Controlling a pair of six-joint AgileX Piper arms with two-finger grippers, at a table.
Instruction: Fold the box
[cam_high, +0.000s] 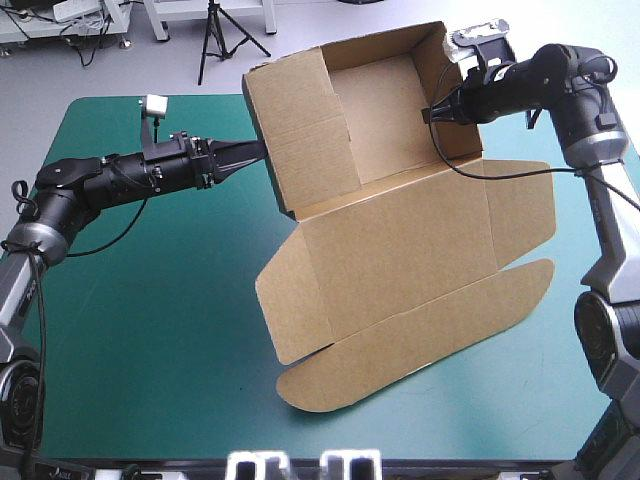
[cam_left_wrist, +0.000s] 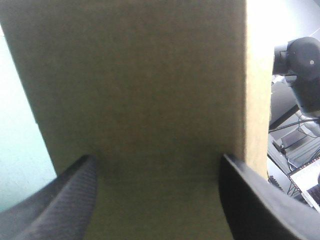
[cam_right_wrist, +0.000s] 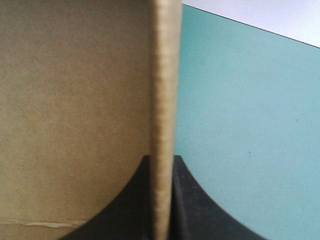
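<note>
We see the box (cam_high: 390, 235) at the far middle of the counter (cam_high: 150, 300). Its tray part is tipped up, walls raised, with the open side turned toward the near edge. The lid panel and its rounded flap stretch out unfolded over the teal-green cover toward that edge. The right fingers (cam_high: 440, 112) (cam_right_wrist: 130, 205) are clenched on the tray's right wall, the brown board's edge pinched between them. The left fingers (cam_high: 235, 155) (cam_left_wrist: 65, 200) stand spread apart, grasping nothing. They sit at the outer face of the tray's left wall, which fills the space just ahead of and between their tips.
</note>
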